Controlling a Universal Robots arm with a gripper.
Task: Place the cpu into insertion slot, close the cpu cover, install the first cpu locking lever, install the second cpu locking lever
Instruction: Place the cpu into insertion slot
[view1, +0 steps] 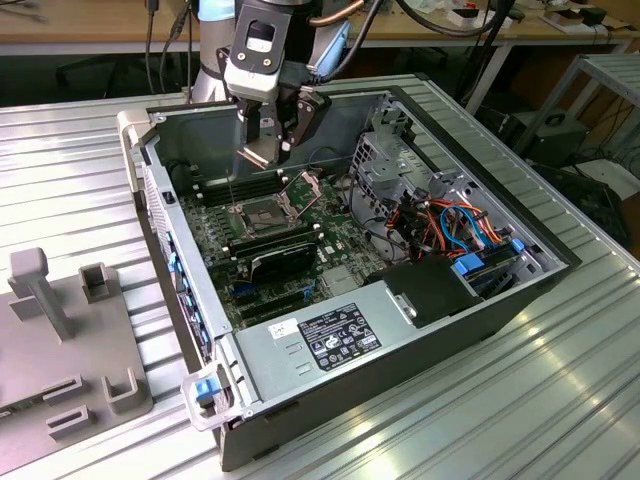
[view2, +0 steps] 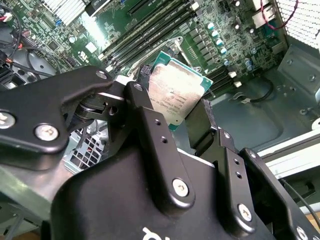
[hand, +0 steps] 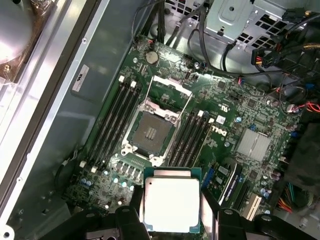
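Hand (view1: 266, 148): closed on the cpu (hand: 172, 204), with a finger on each of two opposite edges.
Cpu: held in the air above the motherboard (hand: 235, 115) inside the computer case (view1: 430, 330), metal top towards the first wrist view; near the socket but apart from it.
Insertion slot (hand: 150, 134): empty, pin field exposed.
Cpu cover (hand: 170, 91): swung up and open at the slot's edge.
Step in hand: the first one, placing the cpu; the chip is not yet seated.
Placement calls for: squaring the chip to the socket rim and lowering it flat and gently, since the pins look delicate.
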